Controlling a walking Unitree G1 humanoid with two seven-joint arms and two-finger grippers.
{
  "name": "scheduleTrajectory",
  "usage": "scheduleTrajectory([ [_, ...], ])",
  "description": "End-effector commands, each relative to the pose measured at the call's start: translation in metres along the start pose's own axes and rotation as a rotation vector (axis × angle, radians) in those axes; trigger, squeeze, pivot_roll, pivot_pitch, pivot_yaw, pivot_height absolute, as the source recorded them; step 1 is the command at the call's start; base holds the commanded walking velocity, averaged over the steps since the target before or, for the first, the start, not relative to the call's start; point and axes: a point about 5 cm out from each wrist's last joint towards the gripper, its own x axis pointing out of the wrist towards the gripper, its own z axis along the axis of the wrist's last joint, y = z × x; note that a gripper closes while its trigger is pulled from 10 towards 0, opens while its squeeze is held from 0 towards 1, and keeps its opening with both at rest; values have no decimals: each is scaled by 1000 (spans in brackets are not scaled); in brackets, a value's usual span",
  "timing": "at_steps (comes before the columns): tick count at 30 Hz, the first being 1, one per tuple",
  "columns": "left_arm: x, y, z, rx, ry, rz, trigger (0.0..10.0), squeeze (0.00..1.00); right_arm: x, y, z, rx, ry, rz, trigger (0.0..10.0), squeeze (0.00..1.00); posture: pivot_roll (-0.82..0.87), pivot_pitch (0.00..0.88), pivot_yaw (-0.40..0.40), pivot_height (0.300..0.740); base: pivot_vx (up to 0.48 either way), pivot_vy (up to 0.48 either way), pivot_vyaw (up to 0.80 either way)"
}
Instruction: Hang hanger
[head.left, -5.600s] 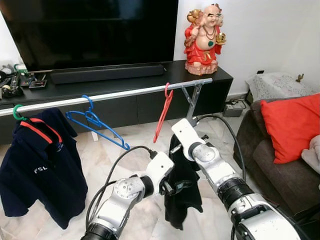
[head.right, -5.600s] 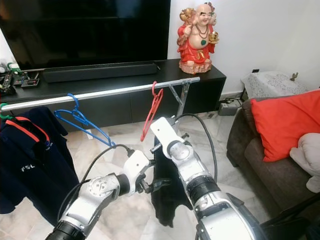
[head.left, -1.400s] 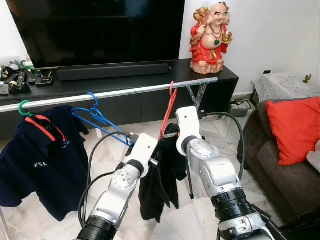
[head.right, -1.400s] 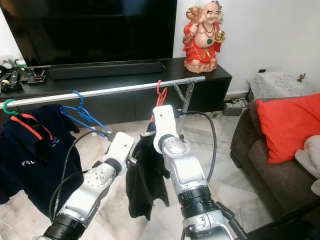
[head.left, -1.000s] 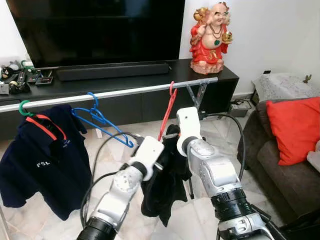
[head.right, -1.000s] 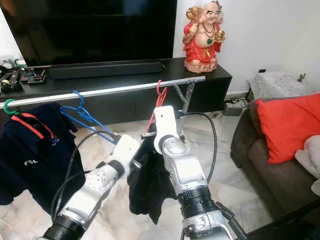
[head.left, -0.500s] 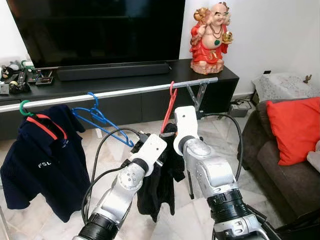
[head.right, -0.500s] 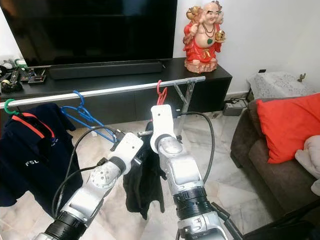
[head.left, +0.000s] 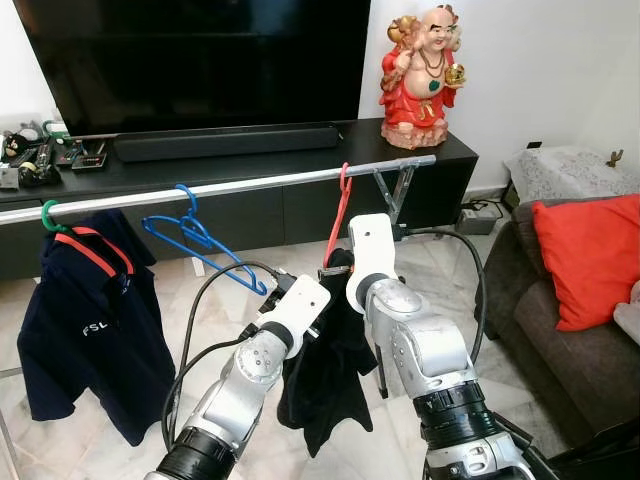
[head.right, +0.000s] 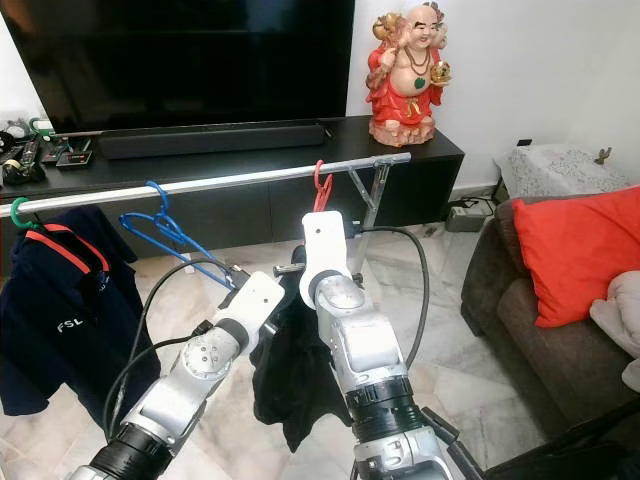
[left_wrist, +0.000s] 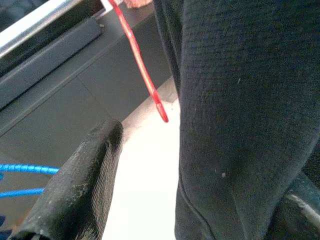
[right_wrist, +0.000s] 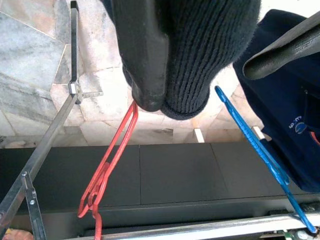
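A red hanger (head.left: 338, 215) hooks on the silver rail (head.left: 230, 187) near its right end. A black garment (head.left: 325, 370) hangs bunched just below it. My right gripper (right_wrist: 197, 85) is raised beside the hanger's lower end, open around a thick fold of the garment (right_wrist: 210, 50), with a gap on one side; the red hanger (right_wrist: 107, 170) meets its fingertip. My left gripper (left_wrist: 205, 160) reaches in from the lower left, open. The garment (left_wrist: 235, 115) lies between its fingers (left_wrist: 85, 190), with a gap on one side. In the eye views the cloth partly hides the left gripper's fingers.
An empty blue hanger (head.left: 200, 245) and a navy shirt (head.left: 85, 330) on a green hanger (head.left: 48, 213) hang further left on the rail. Behind it stand a black TV console (head.left: 250, 160) and a red statue (head.left: 420, 75). The sofa's red cushion (head.left: 590, 255) lies right.
Since 5.6 s ago the view has shifted slightly sideways and both arms have lifted the garment up to the red hanger. In the last second the left arm shifted and the cloth swung.
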Motion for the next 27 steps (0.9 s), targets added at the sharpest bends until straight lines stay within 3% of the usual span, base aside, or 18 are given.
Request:
scheduleTrajectory([
  [1, 0, -1, 0, -6, -6, -11, 588, 0, -4, 4, 9, 7, -39, 14, 10000, 0, 79, 26, -7, 740, 0, 0, 0],
  [3, 0, -1, 0, -4, -4, -12, 0, 0, -5, 4, 8, 8, -38, 14, 10000, 0, 79, 24, -6, 740, 0, 0, 0],
  [20, -2, -1, -6, -7, 15, -7, 0, 0, -8, 3, 6, 28, -33, 15, 10000, 0, 78, 31, -5, 740, 0, 0, 0],
  [27, -3, 0, -7, -49, 18, -3, 0, 0, -10, 0, 6, 37, -36, 16, 10000, 0, 76, 34, -4, 740, 0, 0, 0],
])
